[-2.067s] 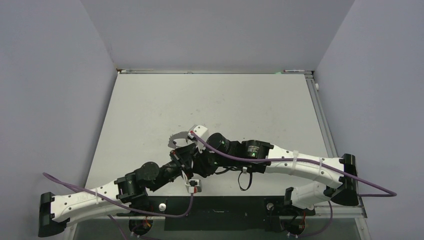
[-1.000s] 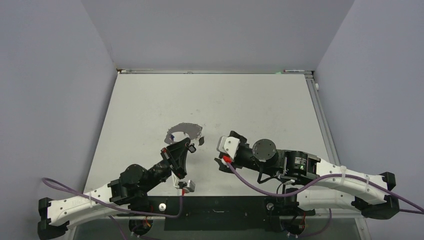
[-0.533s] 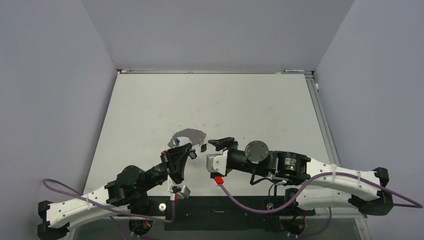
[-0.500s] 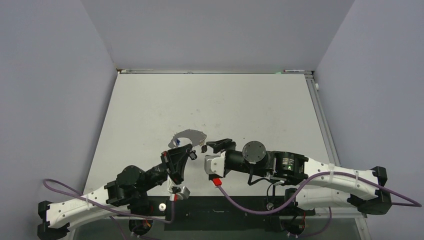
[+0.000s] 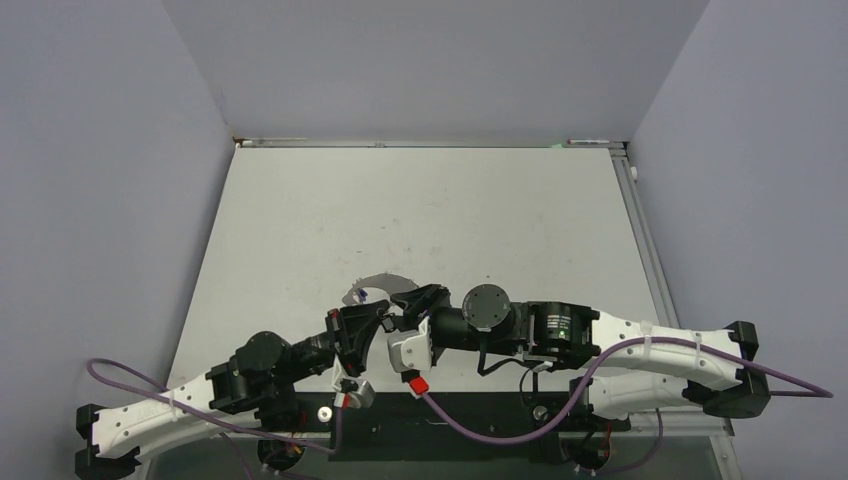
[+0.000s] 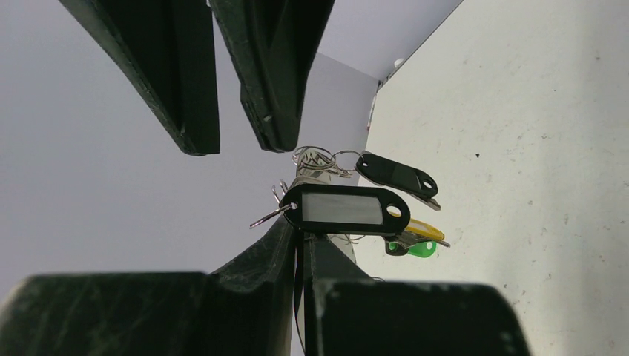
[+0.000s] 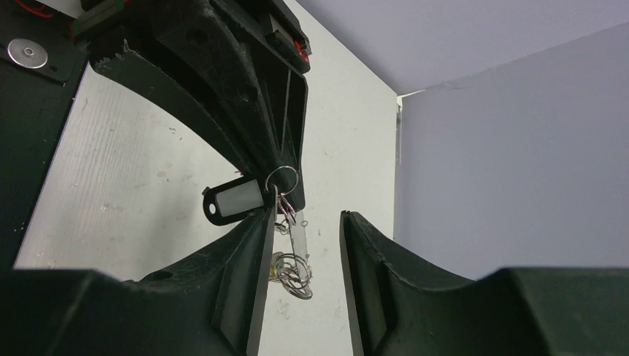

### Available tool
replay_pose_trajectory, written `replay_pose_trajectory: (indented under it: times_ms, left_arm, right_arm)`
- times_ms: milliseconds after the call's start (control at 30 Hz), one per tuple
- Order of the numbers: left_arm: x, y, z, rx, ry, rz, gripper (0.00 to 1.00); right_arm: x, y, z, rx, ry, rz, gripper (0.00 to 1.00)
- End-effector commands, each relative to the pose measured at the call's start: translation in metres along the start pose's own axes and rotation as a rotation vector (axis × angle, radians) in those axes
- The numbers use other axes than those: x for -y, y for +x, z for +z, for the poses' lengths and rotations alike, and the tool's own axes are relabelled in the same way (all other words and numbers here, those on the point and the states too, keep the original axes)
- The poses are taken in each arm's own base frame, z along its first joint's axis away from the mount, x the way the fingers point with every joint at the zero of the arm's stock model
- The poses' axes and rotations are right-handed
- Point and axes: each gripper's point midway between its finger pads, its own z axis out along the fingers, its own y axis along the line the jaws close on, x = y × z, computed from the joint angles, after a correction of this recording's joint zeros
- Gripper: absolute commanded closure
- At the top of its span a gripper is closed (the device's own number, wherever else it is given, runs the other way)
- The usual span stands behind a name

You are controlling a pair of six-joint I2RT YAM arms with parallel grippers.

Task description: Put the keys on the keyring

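My left gripper (image 5: pixel 372 318) is shut on the edge of the keyring (image 5: pixel 379 281), a flat grey hoop held up off the table. In the left wrist view the hoop shows edge-on between my shut fingers (image 6: pixel 326 267). Keys hang there: a black tag with a white label (image 6: pixel 345 209), a second black tag (image 6: pixel 397 174), a yellow tag (image 6: pixel 424 228) and a green tag (image 6: pixel 421 250). My right gripper (image 5: pixel 412 303) is open, its jaws just short of the hoop (image 7: pixel 298 239) and small key rings (image 7: pixel 294 271), just below the labelled tag (image 7: pixel 237 200).
The grey table (image 5: pixel 450 210) has walls on three sides and a metal rail along its right edge (image 5: pixel 640 230). The two arms meet at the near middle, with purple cables (image 5: pixel 480 420) looping by the black base plate.
My right arm has risen and turned, bringing its open jaws close to the hoop and keys. My left gripper has drawn slightly nearer, still holding the hoop.
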Motion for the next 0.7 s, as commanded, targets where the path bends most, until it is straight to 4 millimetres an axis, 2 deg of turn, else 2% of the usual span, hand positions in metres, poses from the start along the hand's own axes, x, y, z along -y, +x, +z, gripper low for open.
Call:
replay_pose_trajectory:
  times_ms: [0,300,667]
  left_arm:
    - [-0.019,-0.016,0.0,0.063,-0.045,-0.015,1.0]
    - [-0.02,-0.016,0.0,0.061,-0.049,-0.028,1.0]
    - [-0.019,-0.019,0.001,0.083,-0.038,-0.036,1.0]
  right_arm:
    - [0.014,-0.014,-0.006,0.022,0.022,-0.043,0.63]
    - [0.007,-0.003,-0.004,-0.026,-0.008,-0.068,0.66]
    - [0.003,0.0,0.005,-0.041,-0.026,-0.093,0.68]
